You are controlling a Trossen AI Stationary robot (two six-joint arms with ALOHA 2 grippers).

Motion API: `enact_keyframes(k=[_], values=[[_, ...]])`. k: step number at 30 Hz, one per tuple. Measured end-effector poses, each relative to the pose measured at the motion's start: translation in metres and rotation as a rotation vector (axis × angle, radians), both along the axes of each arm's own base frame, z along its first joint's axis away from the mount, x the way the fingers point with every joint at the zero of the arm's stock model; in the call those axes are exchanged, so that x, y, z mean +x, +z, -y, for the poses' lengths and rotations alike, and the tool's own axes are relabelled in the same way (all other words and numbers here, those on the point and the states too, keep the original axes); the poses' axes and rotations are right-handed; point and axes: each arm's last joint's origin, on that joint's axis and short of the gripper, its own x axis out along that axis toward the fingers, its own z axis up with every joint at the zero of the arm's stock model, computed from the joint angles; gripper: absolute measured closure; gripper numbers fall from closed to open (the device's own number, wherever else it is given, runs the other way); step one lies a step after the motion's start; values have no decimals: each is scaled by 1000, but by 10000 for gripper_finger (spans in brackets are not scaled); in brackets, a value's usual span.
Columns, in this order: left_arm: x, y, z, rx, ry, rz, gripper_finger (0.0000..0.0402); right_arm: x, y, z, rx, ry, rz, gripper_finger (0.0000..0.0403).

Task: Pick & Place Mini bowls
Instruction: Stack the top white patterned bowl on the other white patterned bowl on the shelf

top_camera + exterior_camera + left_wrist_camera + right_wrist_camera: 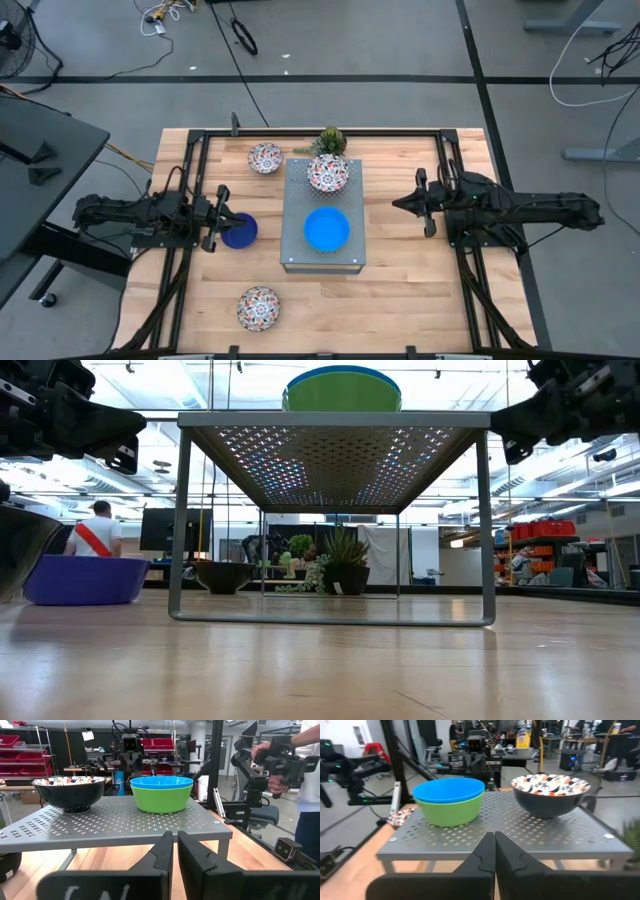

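small round dark blue bowl (239, 231) on bench: rigid, glossy, likely light; pinch rim | left gripper (216, 218) high above it, pressed together | right gripper (427, 203) pressed together

Inspector A: Any readable text, labels, brands or numbers in the four views?

Inspector B: None legible. The left pincer (175, 851) carries pale marks on its housing in the left wrist view, possibly letters, but they cannot be read.

Inspector A: Signs in the room beyond the surface (400, 300)?

Inspector B: A white tag hangs on the far wall in the left wrist view; its content cannot be made out.
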Motion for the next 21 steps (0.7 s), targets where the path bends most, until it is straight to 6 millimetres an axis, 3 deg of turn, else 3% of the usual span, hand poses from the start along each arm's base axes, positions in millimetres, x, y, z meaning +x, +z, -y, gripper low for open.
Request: enact_keyframes(k=[21], values=[[0,0,0,0,0,0,372,-19,-33,-8,33,16,138,403]])
